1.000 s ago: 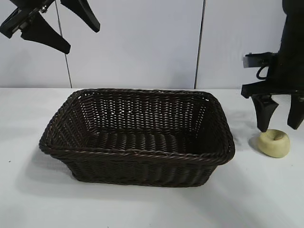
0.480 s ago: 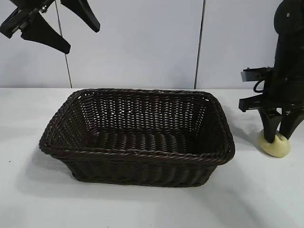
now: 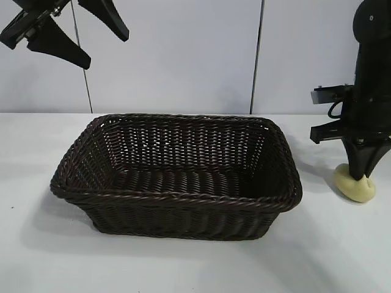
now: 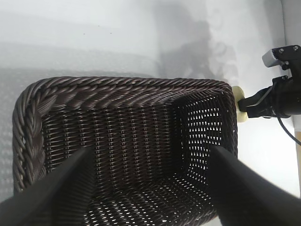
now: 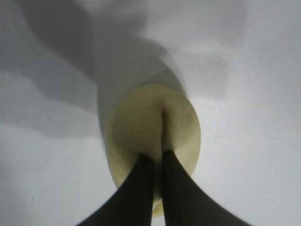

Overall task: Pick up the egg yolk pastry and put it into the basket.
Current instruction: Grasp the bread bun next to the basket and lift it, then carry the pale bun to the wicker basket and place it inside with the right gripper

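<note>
The pale-yellow egg yolk pastry (image 3: pixel 356 187) lies on the white table to the right of the basket (image 3: pixel 177 198). My right gripper (image 3: pixel 361 175) points straight down onto it, its two fingers squeezed together and pinching a fold of the pastry (image 5: pixel 153 127), which still rests on the table. The pastry also peeks past the basket's far corner in the left wrist view (image 4: pixel 240 104). My left gripper (image 3: pixel 85 33) hangs open high at the upper left, above the basket's (image 4: pixel 117 89) left end, holding nothing.
The basket is empty inside and takes up the middle of the table (image 3: pixel 183 262). A pale wall with dark vertical seams stands behind. The right arm's black wrist (image 3: pixel 366 104) rises above the pastry.
My right gripper came down over the pastry and its fingers closed from wide apart to pinched on it. The pastry looks squashed slightly. The left arm has not moved.
</note>
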Robot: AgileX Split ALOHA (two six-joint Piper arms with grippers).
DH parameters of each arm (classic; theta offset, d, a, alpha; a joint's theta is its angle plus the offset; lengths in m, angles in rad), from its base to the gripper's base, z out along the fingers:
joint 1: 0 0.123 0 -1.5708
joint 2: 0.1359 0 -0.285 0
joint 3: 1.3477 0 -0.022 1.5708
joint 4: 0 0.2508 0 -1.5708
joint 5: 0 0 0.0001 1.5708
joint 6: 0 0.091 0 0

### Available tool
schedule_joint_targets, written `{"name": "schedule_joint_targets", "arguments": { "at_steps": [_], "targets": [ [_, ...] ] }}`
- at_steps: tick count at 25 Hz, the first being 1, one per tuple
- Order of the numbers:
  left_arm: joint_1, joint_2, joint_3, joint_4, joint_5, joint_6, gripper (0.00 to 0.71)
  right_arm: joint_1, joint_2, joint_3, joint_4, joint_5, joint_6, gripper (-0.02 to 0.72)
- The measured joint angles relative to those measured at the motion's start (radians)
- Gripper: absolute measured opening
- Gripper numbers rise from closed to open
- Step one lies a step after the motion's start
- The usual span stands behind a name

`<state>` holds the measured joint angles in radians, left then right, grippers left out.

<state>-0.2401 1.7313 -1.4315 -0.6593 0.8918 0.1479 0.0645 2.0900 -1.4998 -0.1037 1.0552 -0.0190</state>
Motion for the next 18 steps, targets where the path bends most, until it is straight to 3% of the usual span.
{"name": "schedule_joint_targets", "arguments": {
  "at_steps": [9, 12, 18],
  "targets": [
    [0.0, 0.0, 0.0, 0.0, 0.0, 0.0, 0.497, 0.0, -0.185, -0.019, 0.027, 0.037, -0.026, 0.029],
    [0.0, 0.0, 0.0, 0.0, 0.001, 0.0, 0.497, 0.0, -0.257, -0.019, 0.089, 0.051, -0.062, 0.029],
    [0.0, 0.0, 0.0, 0.0, 0.001, 0.0, 0.497, 0.0, -0.36, -0.019, 0.269, 0.056, -0.13, 0.026]
  ]
}}
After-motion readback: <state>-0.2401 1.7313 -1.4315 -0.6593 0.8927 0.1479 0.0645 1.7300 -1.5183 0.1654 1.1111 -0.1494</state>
